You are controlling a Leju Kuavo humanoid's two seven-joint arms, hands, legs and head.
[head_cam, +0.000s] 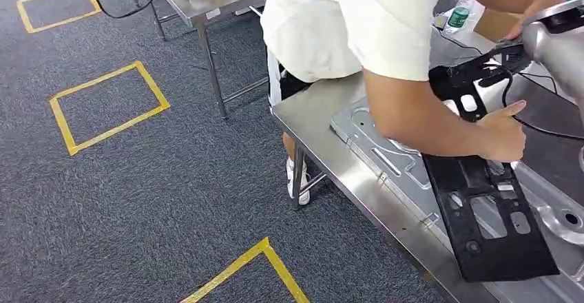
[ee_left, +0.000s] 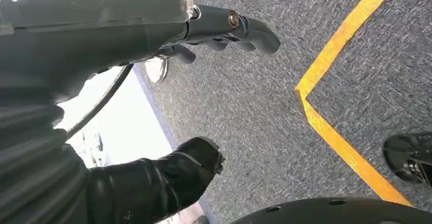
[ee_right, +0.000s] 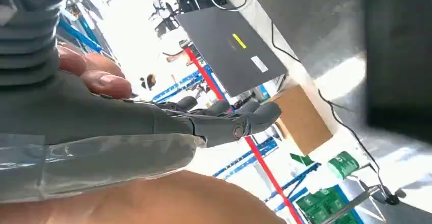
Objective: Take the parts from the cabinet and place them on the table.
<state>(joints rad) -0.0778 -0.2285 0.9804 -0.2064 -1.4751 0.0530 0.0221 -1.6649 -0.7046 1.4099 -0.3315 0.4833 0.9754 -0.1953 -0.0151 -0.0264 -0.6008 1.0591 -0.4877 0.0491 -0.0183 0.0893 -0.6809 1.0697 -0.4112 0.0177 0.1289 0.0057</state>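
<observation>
Left hand hangs low over the grey carpet with its fingers apart and nothing in it. Next comes the steel table, where a black plastic part lies on top of a grey metal part. A person leans over the table and presses a hand on the black part. Right hand is up beside the person's arm, fingers spread and holding nothing. If that hand swings now, I think it could bump the person or push the black part off the table.
</observation>
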